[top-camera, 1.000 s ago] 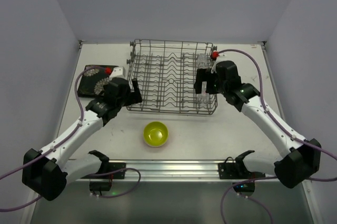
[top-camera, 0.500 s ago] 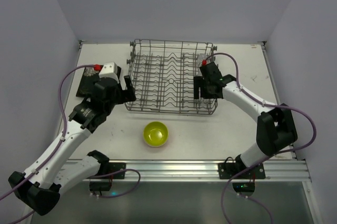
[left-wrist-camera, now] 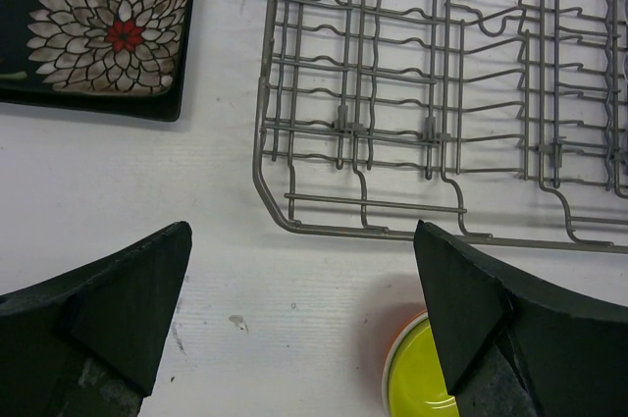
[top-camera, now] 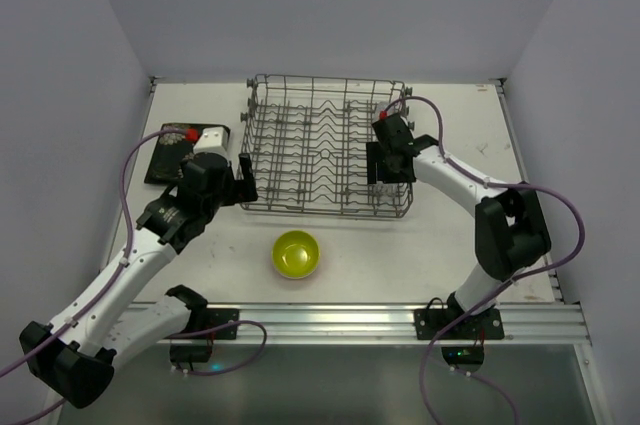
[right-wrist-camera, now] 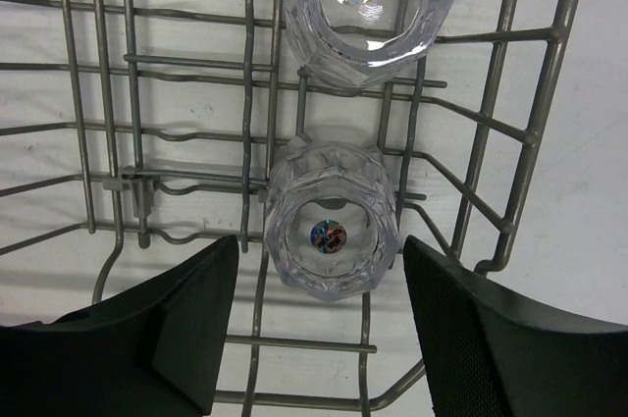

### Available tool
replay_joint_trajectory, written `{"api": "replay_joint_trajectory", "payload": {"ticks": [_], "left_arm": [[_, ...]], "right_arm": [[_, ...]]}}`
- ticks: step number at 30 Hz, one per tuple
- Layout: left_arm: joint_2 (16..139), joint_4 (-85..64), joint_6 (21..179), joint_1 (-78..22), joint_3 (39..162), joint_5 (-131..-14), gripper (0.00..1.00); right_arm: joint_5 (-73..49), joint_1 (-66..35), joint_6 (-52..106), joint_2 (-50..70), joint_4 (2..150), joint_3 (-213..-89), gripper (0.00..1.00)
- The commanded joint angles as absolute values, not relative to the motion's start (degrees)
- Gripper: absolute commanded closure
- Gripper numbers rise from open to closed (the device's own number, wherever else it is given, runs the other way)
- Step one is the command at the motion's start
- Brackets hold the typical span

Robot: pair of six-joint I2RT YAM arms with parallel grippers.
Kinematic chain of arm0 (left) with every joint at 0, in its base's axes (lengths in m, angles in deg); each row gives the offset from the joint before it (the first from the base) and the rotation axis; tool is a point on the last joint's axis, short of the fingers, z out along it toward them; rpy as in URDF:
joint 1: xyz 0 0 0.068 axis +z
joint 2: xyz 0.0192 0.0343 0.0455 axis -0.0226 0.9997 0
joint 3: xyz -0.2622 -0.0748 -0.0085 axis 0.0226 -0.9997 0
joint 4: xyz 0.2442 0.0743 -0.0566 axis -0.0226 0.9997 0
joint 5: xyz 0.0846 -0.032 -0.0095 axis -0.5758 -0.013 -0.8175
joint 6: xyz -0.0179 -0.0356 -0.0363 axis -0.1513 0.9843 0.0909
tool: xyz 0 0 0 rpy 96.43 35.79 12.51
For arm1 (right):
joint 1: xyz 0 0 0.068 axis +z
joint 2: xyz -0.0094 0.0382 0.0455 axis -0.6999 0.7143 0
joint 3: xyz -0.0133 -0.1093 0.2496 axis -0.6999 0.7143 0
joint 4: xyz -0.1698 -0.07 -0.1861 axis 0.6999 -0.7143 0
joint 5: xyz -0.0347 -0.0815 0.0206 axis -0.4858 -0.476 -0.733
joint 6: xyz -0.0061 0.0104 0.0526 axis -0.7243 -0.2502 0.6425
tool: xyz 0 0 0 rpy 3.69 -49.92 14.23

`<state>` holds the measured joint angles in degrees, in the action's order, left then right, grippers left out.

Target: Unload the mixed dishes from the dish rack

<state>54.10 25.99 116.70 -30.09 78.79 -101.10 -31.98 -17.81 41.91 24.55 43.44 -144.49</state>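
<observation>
The grey wire dish rack stands at mid-table. It also shows in the left wrist view and the right wrist view. My right gripper is open over the rack's right end. In the right wrist view it straddles an upside-down clear glass, with a second glass beyond. My left gripper is open and empty by the rack's near left corner. The flowered black plate lies on the table to the left. The yellow-green bowl is orange on the outside. The teal plate is not visible.
Grey walls close in the table on the left, back and right. A metal rail with both arm bases runs along the near edge. The right arm's elbow is folded up beside the rack's right side.
My right arm folded inward and its gripper lowered over the rack's right end, above the glasses. My left gripper shifted slightly by the rack's left corner, still open.
</observation>
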Motion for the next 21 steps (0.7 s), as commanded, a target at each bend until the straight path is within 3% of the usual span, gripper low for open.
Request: {"api": "replay_joint_trajectory", "payload": {"ticks": [1, 9, 21], "left_arm": [[53.1, 25.3, 115.2, -30.1, 78.2, -101.0, 0.00], [52.5, 25.2, 115.1, -30.1, 77.9, -100.9, 0.00], [52.3, 25.0, 115.1, -30.1, 77.6, -100.7, 0.00]], "right_arm": [[-34.0, -17.7, 42.4, 25.8, 43.3, -147.6, 0.31], [-36.0, -17.6, 42.9, 27.8, 41.8, -148.4, 0.32], [-36.7, -17.1, 42.8, 26.5, 40.9, -149.3, 0.53]]}}
